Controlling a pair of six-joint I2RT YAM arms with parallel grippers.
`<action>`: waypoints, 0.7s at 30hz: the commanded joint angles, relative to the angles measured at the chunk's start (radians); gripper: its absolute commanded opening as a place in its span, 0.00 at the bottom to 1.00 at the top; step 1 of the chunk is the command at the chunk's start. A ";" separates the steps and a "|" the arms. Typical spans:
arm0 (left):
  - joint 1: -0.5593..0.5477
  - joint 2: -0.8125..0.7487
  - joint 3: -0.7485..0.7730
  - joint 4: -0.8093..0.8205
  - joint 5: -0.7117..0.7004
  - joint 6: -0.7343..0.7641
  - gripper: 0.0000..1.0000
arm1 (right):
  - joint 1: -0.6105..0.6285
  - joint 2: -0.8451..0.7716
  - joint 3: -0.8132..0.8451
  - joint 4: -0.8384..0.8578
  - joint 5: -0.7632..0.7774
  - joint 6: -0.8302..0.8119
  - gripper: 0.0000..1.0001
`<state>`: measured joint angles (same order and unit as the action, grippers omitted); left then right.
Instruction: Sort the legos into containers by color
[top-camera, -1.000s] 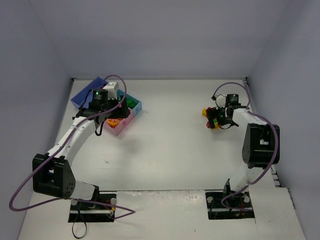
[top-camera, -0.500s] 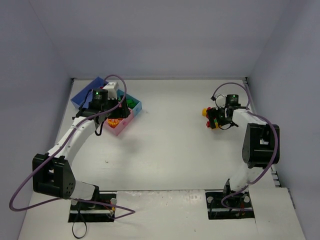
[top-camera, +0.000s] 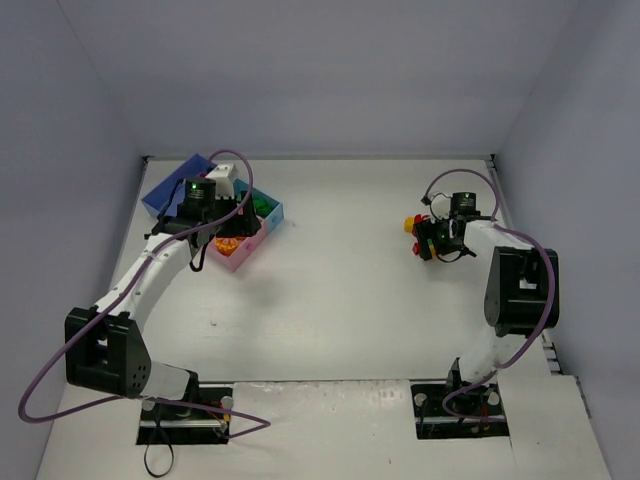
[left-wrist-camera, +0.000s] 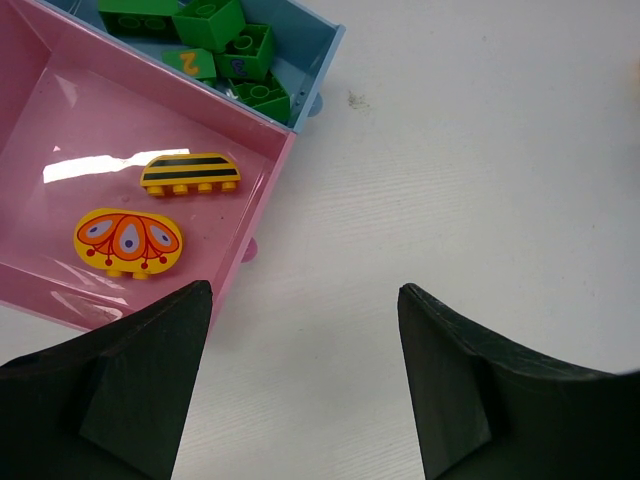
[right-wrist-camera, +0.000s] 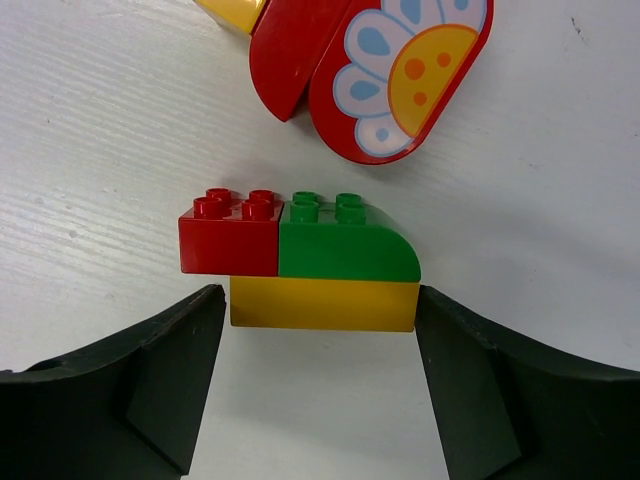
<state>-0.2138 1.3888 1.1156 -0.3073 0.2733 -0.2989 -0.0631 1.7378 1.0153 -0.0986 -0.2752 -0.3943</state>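
A stack of a red and a green brick on a long yellow brick (right-wrist-camera: 322, 303) lies on the table. My right gripper (right-wrist-camera: 318, 300) is open, one finger close at each end of the yellow brick. Just beyond lie a red rounded piece with a flower print (right-wrist-camera: 400, 80), a plain red piece (right-wrist-camera: 290, 50) and a yellow piece (right-wrist-camera: 235, 10). In the top view this gripper (top-camera: 428, 245) is at the far right. My left gripper (left-wrist-camera: 300, 300) is open and empty over the table beside the tray's pink compartment (left-wrist-camera: 60, 110). That compartment holds two yellow-orange pieces (left-wrist-camera: 128, 241). The teal compartment (left-wrist-camera: 320, 60) holds green bricks (left-wrist-camera: 215, 25).
The tray (top-camera: 165, 190) sits at the far left of the table, its blue compartment toward the back wall. The left arm (top-camera: 150, 270) reaches over its pink end. Walls close in the left, back and right sides of the table.
The right wrist has shifted very slightly at the lego cluster. The left arm has not moved.
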 joint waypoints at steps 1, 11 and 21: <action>0.010 -0.014 0.032 0.034 0.015 0.007 0.69 | 0.003 -0.011 0.016 0.028 -0.007 0.003 0.72; 0.011 -0.014 0.030 0.037 0.015 0.006 0.69 | 0.023 -0.030 0.034 0.028 -0.019 0.009 0.24; 0.010 -0.045 0.101 0.045 0.219 -0.157 0.76 | 0.270 -0.219 0.074 0.091 -0.001 0.051 0.00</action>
<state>-0.2081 1.3888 1.1263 -0.3019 0.3710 -0.3702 0.1566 1.6356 1.0351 -0.0765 -0.2653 -0.3717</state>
